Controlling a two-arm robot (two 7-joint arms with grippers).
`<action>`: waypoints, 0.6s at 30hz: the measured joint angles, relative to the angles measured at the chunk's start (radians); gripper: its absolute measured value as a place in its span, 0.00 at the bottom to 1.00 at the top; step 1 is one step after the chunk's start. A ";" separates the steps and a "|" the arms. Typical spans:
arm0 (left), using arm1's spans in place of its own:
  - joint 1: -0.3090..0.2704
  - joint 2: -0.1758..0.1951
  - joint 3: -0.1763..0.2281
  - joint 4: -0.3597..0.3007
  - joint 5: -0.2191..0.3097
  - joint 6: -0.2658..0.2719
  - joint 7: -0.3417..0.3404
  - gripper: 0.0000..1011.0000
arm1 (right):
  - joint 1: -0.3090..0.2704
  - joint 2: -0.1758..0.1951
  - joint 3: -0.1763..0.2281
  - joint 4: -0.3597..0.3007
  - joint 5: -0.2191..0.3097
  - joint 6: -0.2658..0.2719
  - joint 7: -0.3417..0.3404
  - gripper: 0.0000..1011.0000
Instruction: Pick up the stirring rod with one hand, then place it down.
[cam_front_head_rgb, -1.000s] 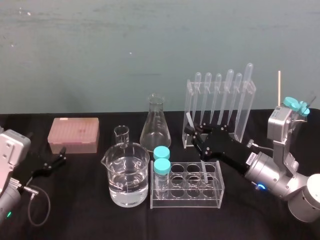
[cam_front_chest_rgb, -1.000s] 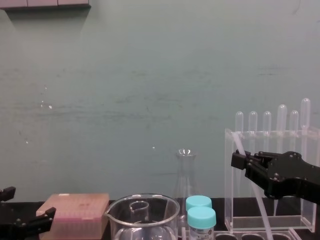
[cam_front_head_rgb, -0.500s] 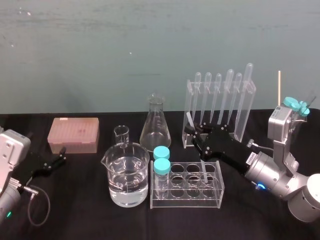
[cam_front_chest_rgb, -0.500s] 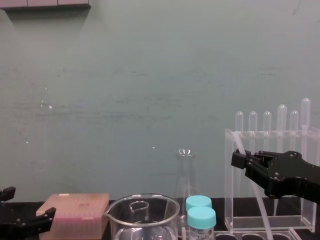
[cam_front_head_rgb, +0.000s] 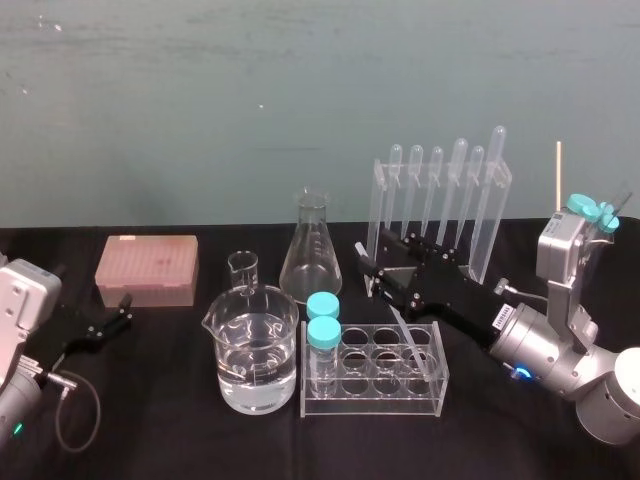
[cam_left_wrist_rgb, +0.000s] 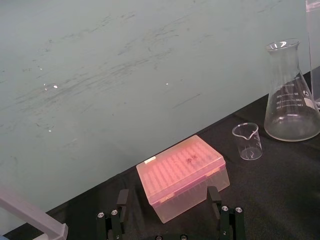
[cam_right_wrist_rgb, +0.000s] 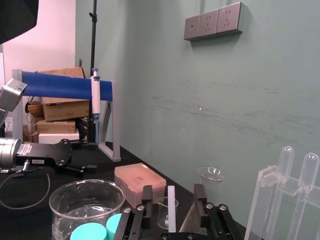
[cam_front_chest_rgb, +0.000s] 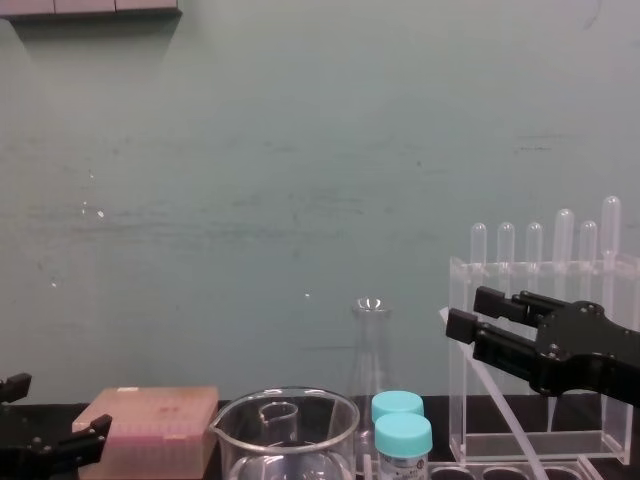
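I'm watching the right gripper (cam_front_head_rgb: 383, 258) over the middle of the table (cam_front_head_rgb: 150, 420), reaching in from the right, just in front of the pipette stand (cam_front_head_rgb: 383, 190) and above the back of the clear rack (cam_front_head_rgb: 370, 400). Its jaws are standing spread apart and gripping nothing. The rod (cam_front_head_rgb: 408, 335) is leaning at a slant, its lower end down in the right side of the rack and its upper end rising up between the two fingers (cam_right_wrist_rgb: 200, 200). From the right wrist camera I'm seeing a gap on either side of the rod, so it is not being pinched. From the chest camera the rod is running down and to the right from between the jaws, crossing in front of the stand, where the pipettes (cam_front_head_rgb: 437, 185) are hanging upright. On the left side of the rack two blue-capped vials (cam_front_head_rgb: 323, 330) are sitting one behind the other. Just left of them the beaker (cam_front_head_rgb: 258, 350) is holding water, a small beaker (cam_front_head_rgb: 243, 270) is standing behind it, and the flask (cam_front_head_rgb: 311, 245) is standing farther back, between the small beaker and the stand. Over on the far left, the left gripper (cam_front_head_rgb: 125, 310) is resting low at the table, jaws wide apart and empty, pointing toward the pink tip box (cam_front_head_rgb: 147, 270) just beyond it.
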 joint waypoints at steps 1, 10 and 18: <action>0.000 0.000 0.000 0.000 0.000 0.000 0.000 0.99 | 0.000 0.000 0.000 0.000 0.000 0.000 0.000 0.52; 0.000 0.000 0.000 0.000 0.000 0.000 0.000 0.99 | 0.000 0.000 0.000 0.000 0.001 0.000 0.001 0.80; 0.000 0.000 0.000 0.000 0.000 0.000 0.000 0.99 | -0.014 -0.002 0.037 -0.047 0.035 -0.023 -0.015 0.99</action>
